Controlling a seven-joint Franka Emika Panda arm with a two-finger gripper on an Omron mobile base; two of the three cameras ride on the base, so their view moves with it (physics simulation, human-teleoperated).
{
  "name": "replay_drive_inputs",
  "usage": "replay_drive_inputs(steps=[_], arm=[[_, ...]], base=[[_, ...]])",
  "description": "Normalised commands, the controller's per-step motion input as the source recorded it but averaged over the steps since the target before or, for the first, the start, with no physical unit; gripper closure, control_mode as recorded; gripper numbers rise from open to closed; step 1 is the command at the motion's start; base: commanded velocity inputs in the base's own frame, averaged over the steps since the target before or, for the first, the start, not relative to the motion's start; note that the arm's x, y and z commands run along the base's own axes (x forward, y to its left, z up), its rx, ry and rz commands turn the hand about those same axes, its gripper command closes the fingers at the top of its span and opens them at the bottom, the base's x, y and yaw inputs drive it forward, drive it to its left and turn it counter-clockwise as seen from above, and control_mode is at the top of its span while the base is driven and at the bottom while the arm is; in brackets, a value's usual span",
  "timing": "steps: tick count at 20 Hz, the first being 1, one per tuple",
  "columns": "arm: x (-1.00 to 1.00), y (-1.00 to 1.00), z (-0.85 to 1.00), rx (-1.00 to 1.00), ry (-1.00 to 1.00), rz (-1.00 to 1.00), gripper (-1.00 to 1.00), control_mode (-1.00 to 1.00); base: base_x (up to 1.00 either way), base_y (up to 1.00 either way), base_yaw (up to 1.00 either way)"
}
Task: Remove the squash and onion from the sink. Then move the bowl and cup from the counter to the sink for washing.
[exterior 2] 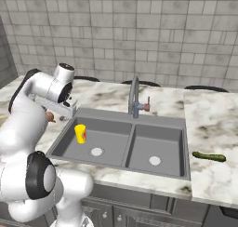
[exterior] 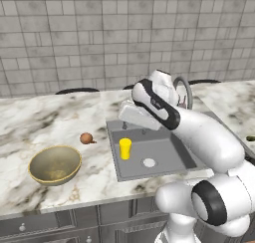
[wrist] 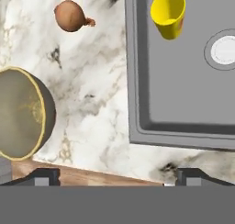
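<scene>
The gripper (wrist: 117,175) hangs over the front edge of the counter (wrist: 101,103) with its jaws spread wide and nothing between them; the two dark fingertips (wrist: 43,176) just peek in at the bottom of the hand view.

Three of the four jobs look finished. The onion (wrist: 71,15) sits on the marble ahead of the gripper and a little to its left, the squash (exterior 2: 209,156) lies on the counter far off past the right of the sink (wrist: 137,81), and the cup (wrist: 169,13) stands upright in the near basin, ahead and to the right of the gripper, beside the white drain (wrist: 225,49). That leaves the bowl (wrist: 20,113), close by on the gripper's left, on the counter and well apart from the sink's rim.

The bowl looks stiff and thin-walled, probably light for its width, with a smooth dull-metal skin that could slide in the fingers. It is far too wide to span, so I would take it by the rim: one finger inside, one outside, pinching the wall on the side nearest the sink. Held at one edge like that it will likely tip and hang, so a firm squeeze and a slow carry seem wise. It should survive a knock, but a slip could send it rolling.
</scene>
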Motion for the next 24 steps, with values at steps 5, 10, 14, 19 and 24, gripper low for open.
replay_drive_inputs(steps=[5,10,14,19,24], arm=[[-0.09,0.24,0.14,-0.20,0.00,-0.50,-1.00,-1.00],[-0.10,0.31,0.01,-0.20,0.00,-0.42,-1.00,-1.00],[-0.01,0.32,0.00,-0.17,0.00,-0.30,-1.00,-1.00],[0.03,0.24,0.06,-0.09,0.04,-0.15,-1.00,-1.00],[0.00,0.22,0.02,-0.07,0.09,-0.06,-1.00,-1.00]], base=[[0.00,0.00,0.00],[0.00,0.00,0.00],[0.00,0.00,0.00],[0.00,0.00,0.00],[0.00,0.00,0.00]])
